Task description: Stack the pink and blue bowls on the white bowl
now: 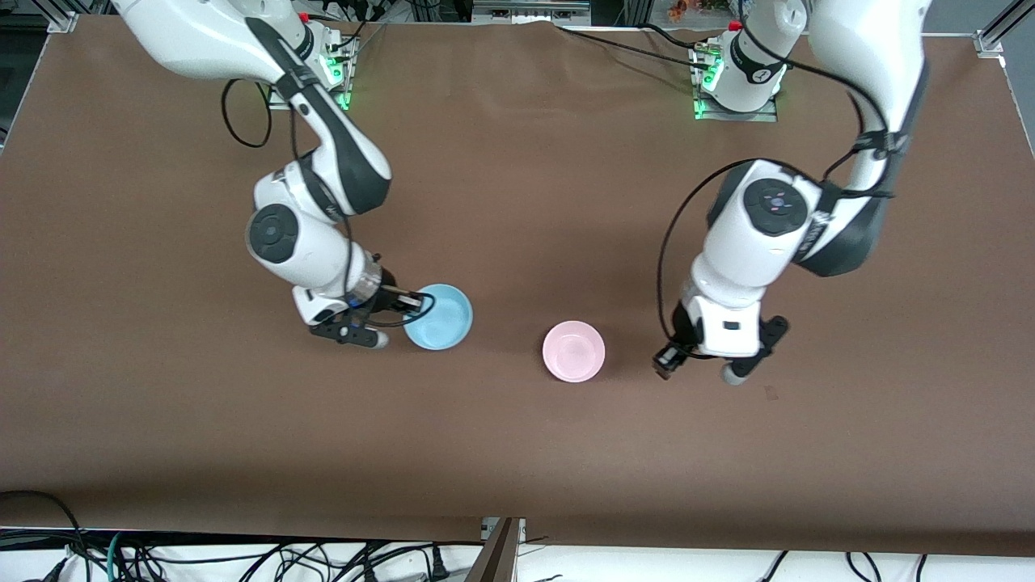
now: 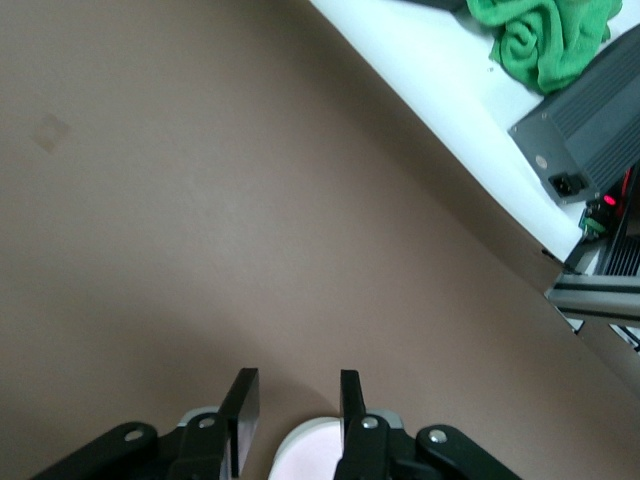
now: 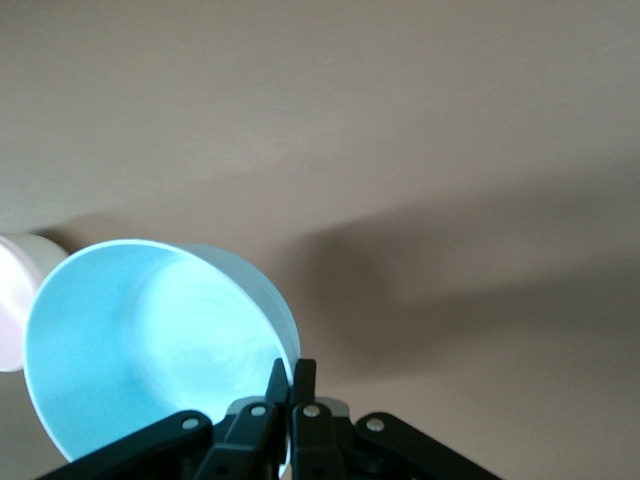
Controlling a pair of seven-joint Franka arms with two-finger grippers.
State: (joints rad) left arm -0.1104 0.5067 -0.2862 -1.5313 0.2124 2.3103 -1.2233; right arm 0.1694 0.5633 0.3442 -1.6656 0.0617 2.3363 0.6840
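Observation:
The light blue bowl (image 1: 438,317) is tilted, and my right gripper (image 1: 412,303) is shut on its rim on the side toward the right arm's end of the table. In the right wrist view the fingers (image 3: 291,375) pinch the blue bowl's (image 3: 150,340) wall. The pale pink bowl (image 1: 574,350) sits upright on the brown table (image 1: 517,453), between the blue bowl and my left gripper (image 1: 702,368). The left gripper (image 2: 295,385) is open and empty, raised beside the pink bowl (image 2: 310,452). The pink bowl's edge shows in the right wrist view (image 3: 15,310). No separate white bowl shows.
A green cloth (image 2: 545,40) and a grey box (image 2: 590,120) lie off the table's edge nearest the front camera. Cables (image 1: 242,558) hang below the table's edge nearest the front camera.

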